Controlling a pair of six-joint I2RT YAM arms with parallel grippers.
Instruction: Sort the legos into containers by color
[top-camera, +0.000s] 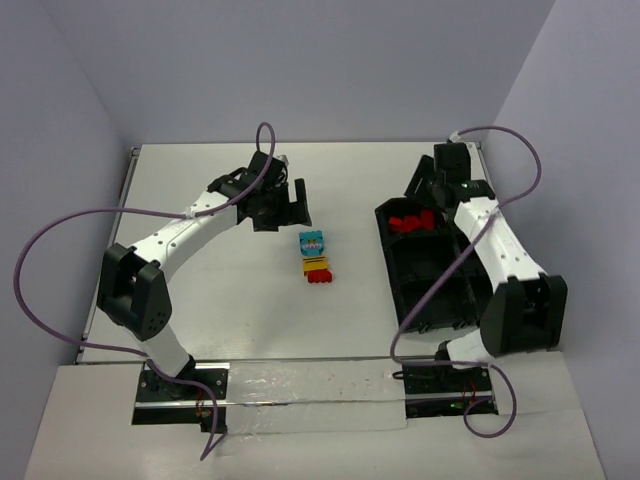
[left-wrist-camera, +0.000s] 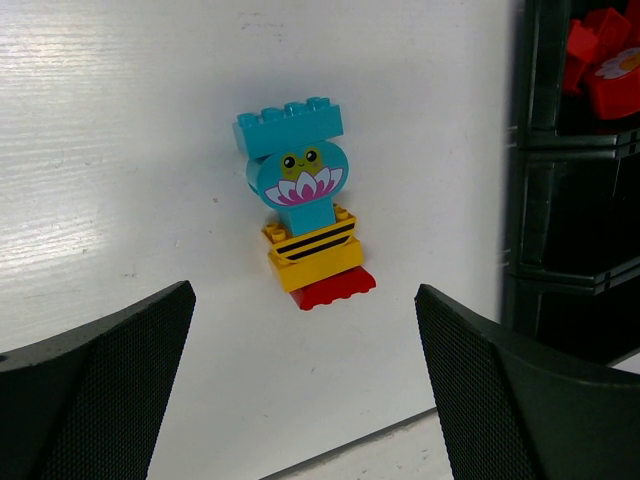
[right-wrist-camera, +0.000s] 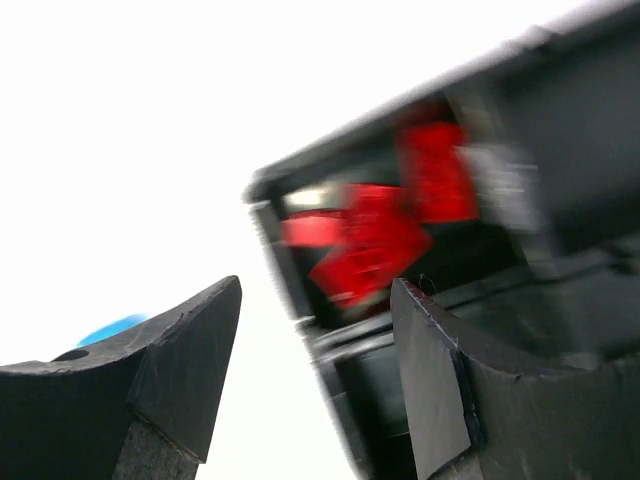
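Note:
A small stack of legos lies in the middle of the table: a cyan-blue brick (top-camera: 312, 241) with a flower face, a yellow brick (top-camera: 316, 263) with black stripes, and a red brick (top-camera: 319, 277). The left wrist view shows them as cyan (left-wrist-camera: 295, 170), yellow (left-wrist-camera: 313, 252) and red (left-wrist-camera: 335, 288). My left gripper (top-camera: 283, 208) is open and empty, up and left of the stack. The black tray of bins (top-camera: 432, 265) stands at the right, with several red bricks (top-camera: 411, 222) in its far bin. My right gripper (top-camera: 425, 180) is open and empty by that far bin.
The tray's nearer bins look dark, with nothing visible in them. The right wrist view is blurred; it shows the red bricks (right-wrist-camera: 375, 235) in the bin and a bit of cyan (right-wrist-camera: 110, 328) at the left. Purple cables loop beside both arms.

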